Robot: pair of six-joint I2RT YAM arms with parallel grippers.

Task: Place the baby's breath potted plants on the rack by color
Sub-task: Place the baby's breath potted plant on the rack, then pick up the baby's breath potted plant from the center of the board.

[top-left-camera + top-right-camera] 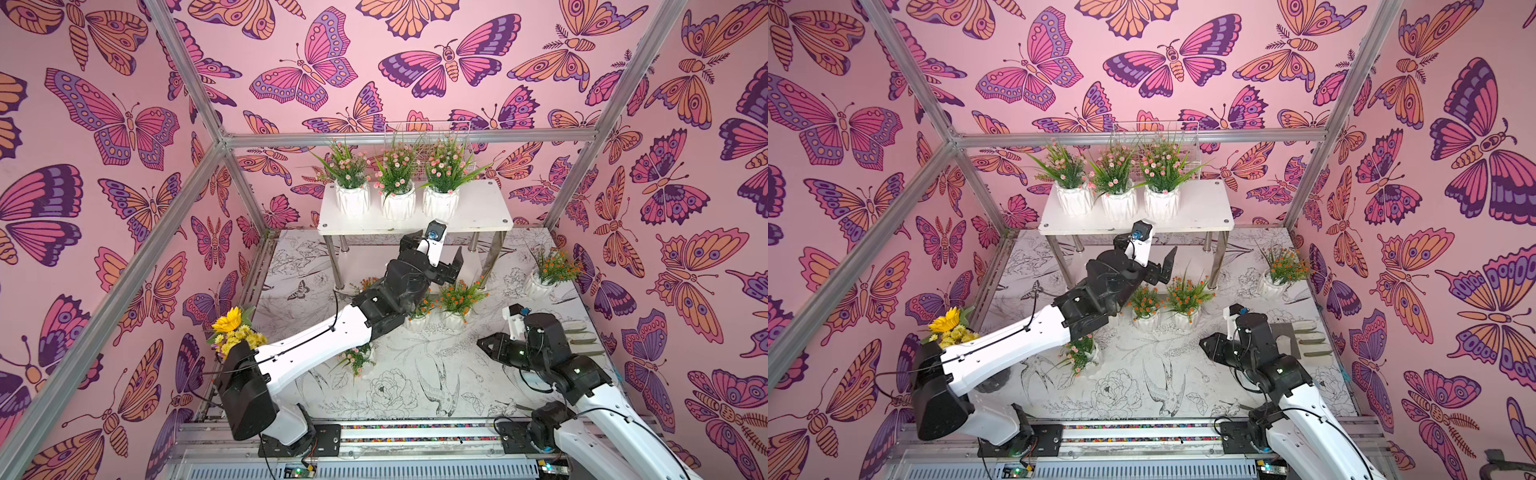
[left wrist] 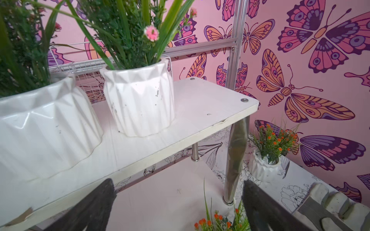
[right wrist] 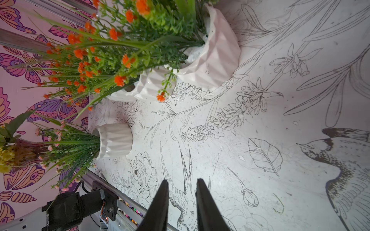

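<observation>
The white ribbed ceramic pot point(image 2: 140, 104) has a smooth, glossy glaze, flecked with dark specks. The white rack board point(image 2: 200, 112) looks like matt laminate, chipped along its edge; its round metal leg point(image 2: 236, 152) is mirror-polished. The bird-printed tabletop point(image 3: 260, 100) is matt and scuffed.

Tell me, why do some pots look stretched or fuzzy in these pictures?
In the left wrist view the nearest white ribbed ceramic pot bulges from lens distortion, its foliage is soft, and the shiny metal rack leg mirrors its surroundings; in the right wrist view the close orange-flowered sprigs blur slightly; both top views are sharp, with a pink cast.
</observation>
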